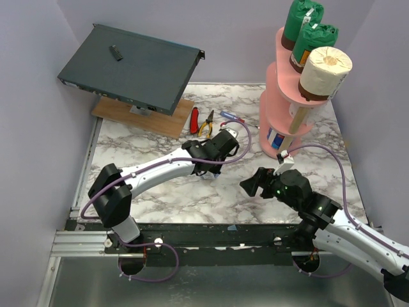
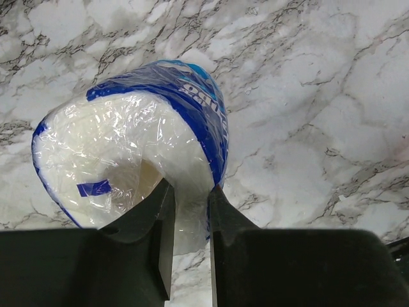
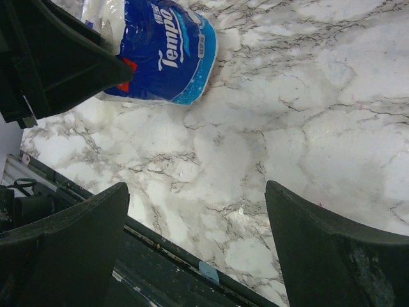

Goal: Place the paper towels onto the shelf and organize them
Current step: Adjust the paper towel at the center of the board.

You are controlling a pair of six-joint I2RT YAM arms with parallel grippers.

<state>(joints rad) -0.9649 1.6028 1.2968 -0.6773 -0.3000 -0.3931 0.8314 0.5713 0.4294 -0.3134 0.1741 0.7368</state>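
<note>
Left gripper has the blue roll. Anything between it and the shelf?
Nothing visible on the direct line. Only the marble tabletop lies between the blue-and-white roll, pinched in the left gripper, and the pink shelf. The open right gripper hangs just nearside of that path, so watch it.

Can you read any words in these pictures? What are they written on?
"Tempo": white letters on the blue-wrapped roll, right wrist view.
Small print above "Tempo": too small to read.
White letters on the same roll's blue band, left wrist view: curved away, unreadable.
Any print on the green rolls on the shelf: too small to read.
</note>
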